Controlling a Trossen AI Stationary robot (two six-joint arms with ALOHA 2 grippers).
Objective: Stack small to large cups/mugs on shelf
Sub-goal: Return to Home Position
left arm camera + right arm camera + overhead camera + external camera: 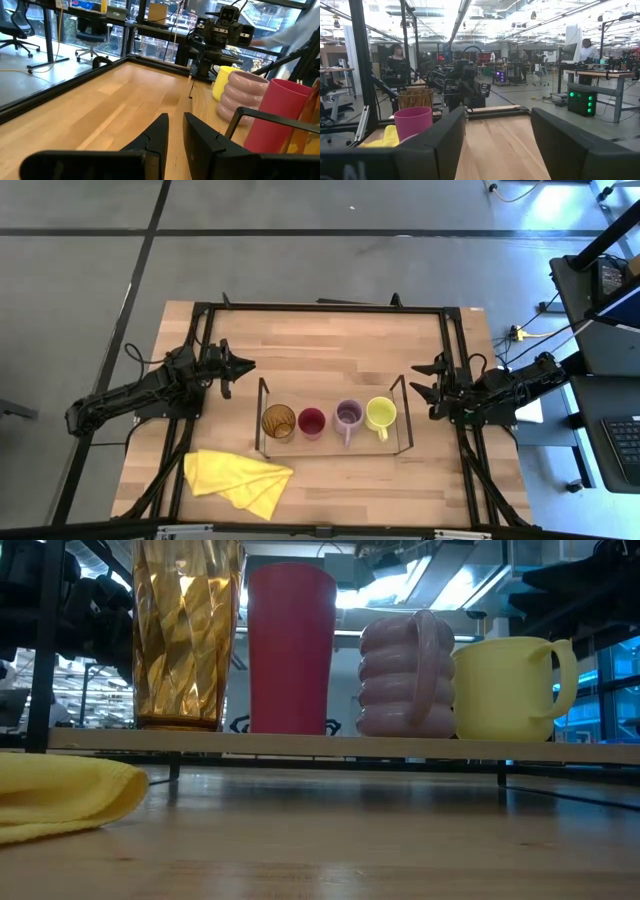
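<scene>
Four cups stand in a row on the low wooden shelf [330, 442], each on its base: an amber tumbler [278, 421], a dark red cup [311, 421], a lilac mug [348, 415] and a yellow-green mug [380, 414]. The low view shows the same row: tumbler [187, 635], red cup [291, 650], lilac mug [405, 675], yellow-green mug [505, 688]. My left gripper [247, 365] is shut and empty, left of the shelf and farther back. My right gripper [414, 379] is open and empty, just right of the shelf's right wire frame.
A crumpled yellow cloth [238, 478] lies on the table near its front edge, left of the shelf. Black wire frames [262, 415] stand at both short ends of the shelf. A black rail frame [320, 307] runs around the table. Bare tabletop lies behind the shelf.
</scene>
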